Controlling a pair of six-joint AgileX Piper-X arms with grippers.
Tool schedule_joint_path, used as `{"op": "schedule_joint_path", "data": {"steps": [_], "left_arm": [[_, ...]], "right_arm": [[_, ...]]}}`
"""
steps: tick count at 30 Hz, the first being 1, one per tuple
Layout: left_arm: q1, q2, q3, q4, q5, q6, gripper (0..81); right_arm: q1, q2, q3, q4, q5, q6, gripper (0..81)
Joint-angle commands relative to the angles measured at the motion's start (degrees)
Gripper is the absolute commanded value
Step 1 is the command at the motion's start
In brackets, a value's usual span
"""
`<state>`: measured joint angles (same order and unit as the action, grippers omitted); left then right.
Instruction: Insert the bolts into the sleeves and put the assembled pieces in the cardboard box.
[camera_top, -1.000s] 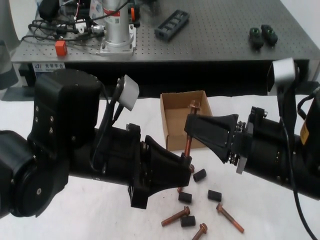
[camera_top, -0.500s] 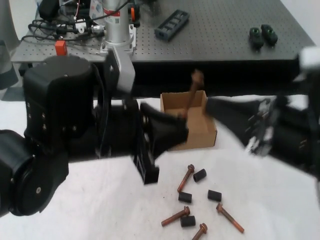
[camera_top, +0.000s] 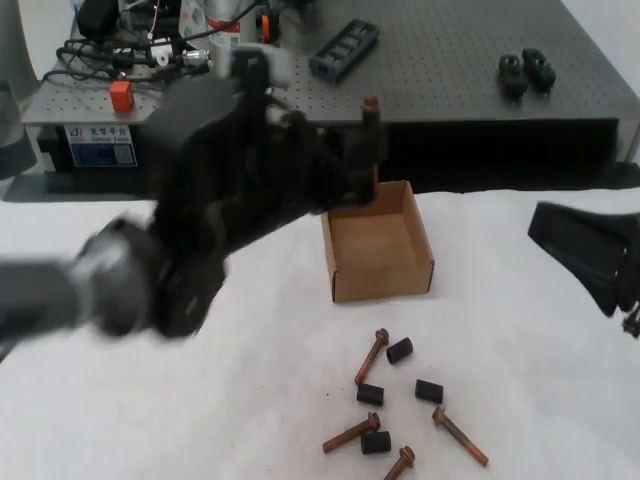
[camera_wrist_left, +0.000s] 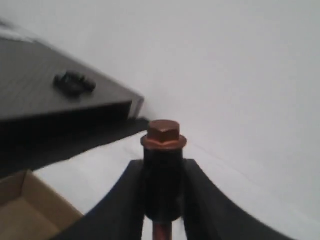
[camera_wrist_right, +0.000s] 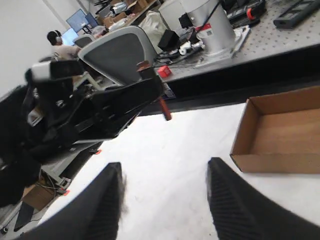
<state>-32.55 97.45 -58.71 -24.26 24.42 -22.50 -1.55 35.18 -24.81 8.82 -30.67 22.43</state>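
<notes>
**Sleeved bolt is riding high, box is waiting**

The left arm (camera_top: 200, 220) is carrying the load. Its left gripper (camera_wrist_left: 164, 175) is clamping a black sleeve (camera_wrist_left: 162, 195) with a copper bolt (camera_wrist_left: 163, 136) seated through it, head on top and shank poking out below. In the high view the piece is standing upright, raised near the far rim of the cardboard box (camera_top: 378, 285).

To do this step well, I judge the arm is needing to bring the piece squarely over the opening. It should then lower the piece close to the floor before letting go, so the bolt is not slipping out of the sleeve or bouncing off a wall.

The box is sitting open-topped on the white cloth (camera_top: 250, 400). No piece is showing on the part of its floor that can be seen.

The right gripper (camera_wrist_right: 164, 172) is hanging spread and empty, well to the side of the box. On the near part of the cloth, four loose bolts (camera_top: 372, 356) and four loose sleeves (camera_top: 429, 391) are lying scattered.
</notes>
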Motion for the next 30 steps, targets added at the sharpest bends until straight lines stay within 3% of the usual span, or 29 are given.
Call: {"op": "schedule_joint_path", "data": {"steps": [1,6,13,18,25,30], "left_arm": [[0.06,3.50,-7.82,10.83,-1.92,-1.83,0.7],[0.06,18.60,-32.15,34.84,-3.49,-0.65,0.7],[0.06,38.20,-58.87,52.45,-3.24,-2.60,0.7],[0.06,43.70,-64.55,56.68,-3.24,-4.79,2.9],[0.06,44.13,-64.53,56.34,-1.71,-7.54,31.0],[0.17,41.71,-64.53,56.43,5.39,-9.04,32.0]], "right_arm": [[-0.49,0.01,-0.05,1.37,0.52,-0.61,38.6],[-0.48,0.11,-0.05,6.39,4.16,-0.61,38.6],[-0.48,0.11,-0.05,8.04,5.09,-0.61,38.6],[-0.48,0.11,-0.05,8.04,5.27,-0.61,38.6],[-0.48,0.11,-0.05,8.20,5.73,-0.61,38.6],[-0.25,2.89,-0.15,12.18,6.96,-3.98,38.6]]}}
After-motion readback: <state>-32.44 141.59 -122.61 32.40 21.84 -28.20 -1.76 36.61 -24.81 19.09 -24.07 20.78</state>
